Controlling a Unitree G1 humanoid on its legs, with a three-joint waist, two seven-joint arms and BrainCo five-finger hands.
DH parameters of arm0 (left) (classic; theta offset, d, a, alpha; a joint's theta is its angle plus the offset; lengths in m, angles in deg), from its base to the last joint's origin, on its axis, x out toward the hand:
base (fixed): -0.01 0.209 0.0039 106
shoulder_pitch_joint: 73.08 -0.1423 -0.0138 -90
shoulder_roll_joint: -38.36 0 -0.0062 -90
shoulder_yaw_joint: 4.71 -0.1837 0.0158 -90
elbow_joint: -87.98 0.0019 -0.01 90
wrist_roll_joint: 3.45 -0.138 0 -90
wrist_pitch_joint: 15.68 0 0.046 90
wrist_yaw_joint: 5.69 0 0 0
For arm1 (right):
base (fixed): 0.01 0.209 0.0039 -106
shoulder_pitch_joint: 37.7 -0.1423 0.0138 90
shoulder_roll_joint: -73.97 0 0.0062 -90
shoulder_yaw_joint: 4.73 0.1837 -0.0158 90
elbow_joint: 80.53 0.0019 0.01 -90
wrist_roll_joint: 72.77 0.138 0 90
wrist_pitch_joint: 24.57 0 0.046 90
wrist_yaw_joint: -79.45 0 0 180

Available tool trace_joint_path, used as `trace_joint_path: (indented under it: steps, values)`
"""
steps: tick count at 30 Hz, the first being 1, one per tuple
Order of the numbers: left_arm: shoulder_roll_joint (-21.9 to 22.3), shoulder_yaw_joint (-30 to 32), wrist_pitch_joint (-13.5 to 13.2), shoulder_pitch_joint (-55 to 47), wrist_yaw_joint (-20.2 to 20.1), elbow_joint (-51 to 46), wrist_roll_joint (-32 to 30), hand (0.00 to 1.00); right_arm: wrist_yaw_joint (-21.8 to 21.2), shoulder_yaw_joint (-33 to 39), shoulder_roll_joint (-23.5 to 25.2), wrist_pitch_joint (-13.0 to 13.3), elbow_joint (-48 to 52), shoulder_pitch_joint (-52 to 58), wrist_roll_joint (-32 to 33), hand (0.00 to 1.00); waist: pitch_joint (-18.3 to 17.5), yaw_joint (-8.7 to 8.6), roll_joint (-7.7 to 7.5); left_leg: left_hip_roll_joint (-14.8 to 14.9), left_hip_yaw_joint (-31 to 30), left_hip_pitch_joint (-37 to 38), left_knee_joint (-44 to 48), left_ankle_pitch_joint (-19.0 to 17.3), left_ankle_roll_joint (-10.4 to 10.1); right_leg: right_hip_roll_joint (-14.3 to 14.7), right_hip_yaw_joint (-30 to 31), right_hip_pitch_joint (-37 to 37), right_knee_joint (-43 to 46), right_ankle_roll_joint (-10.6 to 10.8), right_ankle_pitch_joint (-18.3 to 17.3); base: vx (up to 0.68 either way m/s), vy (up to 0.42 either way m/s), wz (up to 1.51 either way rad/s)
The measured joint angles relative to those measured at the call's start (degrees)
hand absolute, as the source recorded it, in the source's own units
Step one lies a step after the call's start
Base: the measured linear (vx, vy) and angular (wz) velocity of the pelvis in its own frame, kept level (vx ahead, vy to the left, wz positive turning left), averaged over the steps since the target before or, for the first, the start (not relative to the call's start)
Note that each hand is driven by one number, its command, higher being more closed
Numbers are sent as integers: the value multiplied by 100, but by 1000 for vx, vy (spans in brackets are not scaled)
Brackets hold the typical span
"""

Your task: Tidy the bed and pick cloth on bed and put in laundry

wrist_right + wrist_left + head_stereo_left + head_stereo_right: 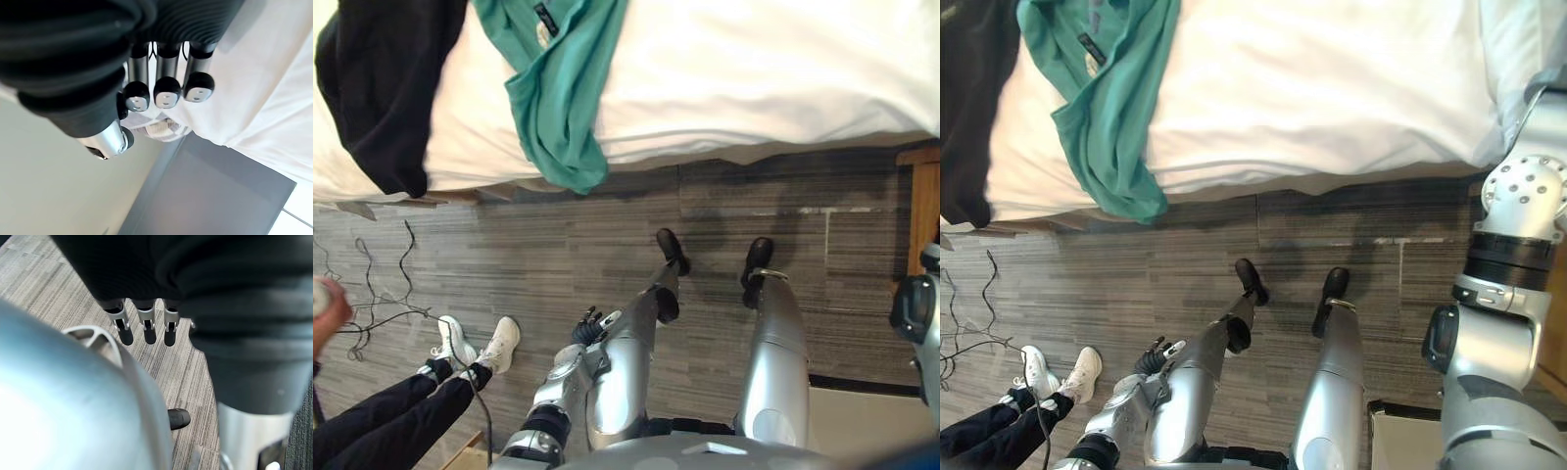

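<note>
Pick not begun: teal cloth [558, 98] is draped over bed [754, 78] edge, upper left. Fingers of left hand [587, 326] are open, nothing gripped; those of right hand [166, 93] are closed. Next: a reach to the cloth is required.

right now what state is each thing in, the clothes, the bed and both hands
white bedding: spread out, lightly creased
teal garment: draped over the bedding's edge, end hanging toward the floor
black garment: draped over the bedding's edge, untouched
left hand: open, low over the floor, holding nothing
right hand: close to the white bedding, grip unclear
</note>
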Motion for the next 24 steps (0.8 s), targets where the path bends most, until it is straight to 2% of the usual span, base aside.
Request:
trace_joint_path:
  steps: [3, 6, 14, 19, 24]
  values:
    - [14, 0, -140, -4, -10, -1, 7, 0, -313, 158, -20, 39, -25, 94, 233, 100, 0, 9, 1, -5, 79, -83, 39, -25, -6, -12, 74, -127, 23, -1, -2, -3, -8, -3]
    - [38, -1, -245, -5, -15, 6, 8, 0, -543, 267, -42, -27, -172, 109, 256, 100, 0, 7, 0, -53, 134, -86, 21, -29, -9, -57, 121, -183, 59, 5, -7, 0, 0, 0]
    - [113, 36, -497, -6, -191, 122, 140, 0, -965, 391, -43, -179, -622, 221, 299, 100, 7, -31, -32, -158, 209, 165, -91, -56, 12, -127, 179, 35, -34, 67, 29, -4, 9, -3]
    - [187, 289, -498, -7, -258, 125, 171, 0, -1022, 781, 439, -228, -670, 980, 299, 100, -9, -122, -253, -146, 183, 535, -147, -101, -2, -121, 26, 559, -244, 113, 58, 40, -5, -2]
    - [169, 508, -356, -7, -69, 128, 149, 0, -954, 1227, 1202, -191, -721, 2013, 522, 100, -13, -145, -480, 21, 150, 941, 270, -477, 26, -63, -142, 1336, -539, 201, 111, 80, 19, -10]
